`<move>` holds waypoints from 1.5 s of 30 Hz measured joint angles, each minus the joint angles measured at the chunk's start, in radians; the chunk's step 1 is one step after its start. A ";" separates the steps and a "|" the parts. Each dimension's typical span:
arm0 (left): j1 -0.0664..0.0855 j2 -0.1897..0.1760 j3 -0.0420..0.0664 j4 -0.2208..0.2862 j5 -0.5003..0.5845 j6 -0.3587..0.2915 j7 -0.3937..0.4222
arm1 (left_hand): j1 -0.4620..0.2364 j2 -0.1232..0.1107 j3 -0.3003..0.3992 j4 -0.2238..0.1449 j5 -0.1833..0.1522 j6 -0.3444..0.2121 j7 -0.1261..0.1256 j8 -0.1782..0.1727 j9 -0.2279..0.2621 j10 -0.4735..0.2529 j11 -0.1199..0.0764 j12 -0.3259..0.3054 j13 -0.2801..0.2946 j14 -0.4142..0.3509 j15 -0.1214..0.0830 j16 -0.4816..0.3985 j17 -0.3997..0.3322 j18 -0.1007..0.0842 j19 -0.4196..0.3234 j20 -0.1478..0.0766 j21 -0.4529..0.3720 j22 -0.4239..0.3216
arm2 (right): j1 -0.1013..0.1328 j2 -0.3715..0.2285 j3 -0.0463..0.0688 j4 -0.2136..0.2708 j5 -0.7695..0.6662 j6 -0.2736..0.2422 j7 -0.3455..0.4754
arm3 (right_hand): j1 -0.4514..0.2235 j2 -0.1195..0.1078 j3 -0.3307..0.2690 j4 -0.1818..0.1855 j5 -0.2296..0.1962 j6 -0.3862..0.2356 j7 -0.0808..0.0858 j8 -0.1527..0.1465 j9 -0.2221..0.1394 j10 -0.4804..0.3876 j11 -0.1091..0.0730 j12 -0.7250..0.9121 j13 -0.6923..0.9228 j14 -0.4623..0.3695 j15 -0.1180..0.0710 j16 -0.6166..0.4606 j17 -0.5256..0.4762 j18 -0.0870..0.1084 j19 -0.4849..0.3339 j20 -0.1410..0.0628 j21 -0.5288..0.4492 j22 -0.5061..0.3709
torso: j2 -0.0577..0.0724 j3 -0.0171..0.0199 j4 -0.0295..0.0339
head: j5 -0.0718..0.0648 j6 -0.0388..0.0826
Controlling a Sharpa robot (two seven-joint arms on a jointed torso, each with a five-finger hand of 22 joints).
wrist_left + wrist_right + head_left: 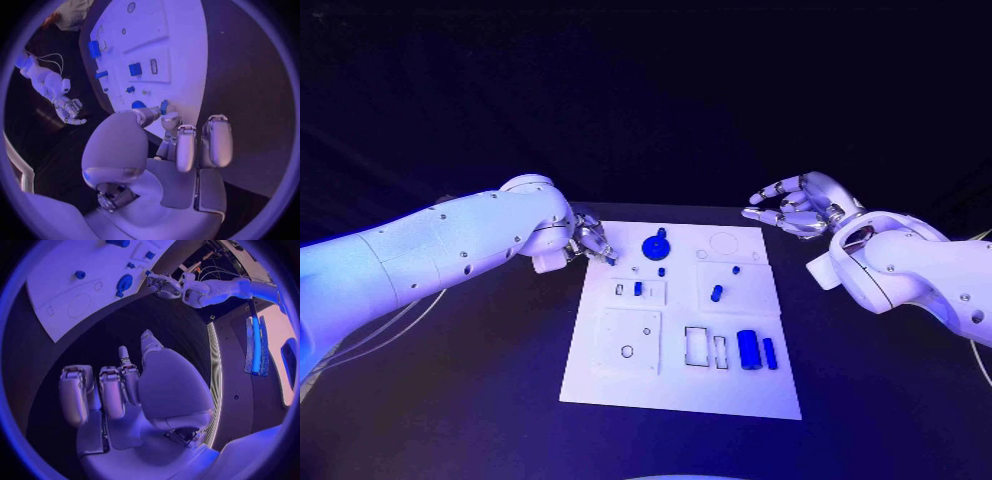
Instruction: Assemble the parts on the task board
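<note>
The left hand point(589, 243) hovers at the task board's point(682, 385) far-left corner, its grip impossible to tell, while the right hand point(795, 207) hovers empty, fingers loosely apart, beyond its far-right corner.

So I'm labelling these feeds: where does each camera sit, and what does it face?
Head view: on the robot's head, looking down at the task board, both arms entering.
Left wrist view: behind the left robot hand, facing the board's edge.
Right wrist view: behind the right robot hand, over the black table.
Shared: every view shows the board and the round blue part.
</note>
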 measured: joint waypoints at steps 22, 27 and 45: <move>-0.025 -0.170 -0.005 0.293 0.074 -0.167 0.081 | -0.077 -0.032 0.061 -0.030 0.048 0.030 -0.015 0.021 -0.001 0.045 -0.012 0.015 0.025 0.000 -0.014 0.004 0.001 0.000 0.037 -0.015 0.023 0.000 | -0.001 -0.006 -0.001 -0.002 0.002 0.000 0.000 | 0.000 0.000 -0.003 -0.003 0.000 0.000 0.000 0.000 0.000 0.000 0.000 0.000 0.000 0.000 0.000 0.000 0.000 0.000 0.000 0.000 0.000 0.001 | -0.001 -0.0013 0.0015 | 0.005 -0.008; -0.041 -0.186 -0.013 0.326 0.056 -0.198 0.102 | -0.078 -0.034 0.061 -0.030 0.054 0.031 -0.017 0.022 -0.001 0.049 -0.016 0.015 0.025 0.000 -0.014 0.004 0.001 0.000 0.037 -0.015 0.023 0.000 | -0.002 -0.006 -0.002 -0.002 0.002 0.000 0.000 | 0.000 0.000 -0.003 -0.003 0.000 0.000 0.000 0.000 0.000 0.000 0.000 0.000 0.000 0.000 0.000 0.000 0.000 0.000 0.000 0.000 0.000 0.001 | -0.001 -0.0014 0.0022 | 0.010 -0.009; -0.084 -0.186 -0.023 0.326 -0.075 -0.236 0.148 | -0.082 -0.038 0.061 -0.030 0.054 0.035 -0.020 0.021 -0.002 0.052 -0.012 0.015 0.029 0.000 -0.014 0.009 0.001 0.000 0.040 -0.019 0.023 0.000 | -0.006 -0.009 -0.002 -0.003 0.002 0.002 0.000 | -0.004 0.004 -0.003 -0.003 0.000 -0.004 -0.004 0.000 0.000 0.000 0.000 0.000 0.000 0.000 0.000 0.000 0.000 0.000 0.000 0.000 0.000 0.000 | 0.002 -0.0009 -0.0007 | 0.016 -0.015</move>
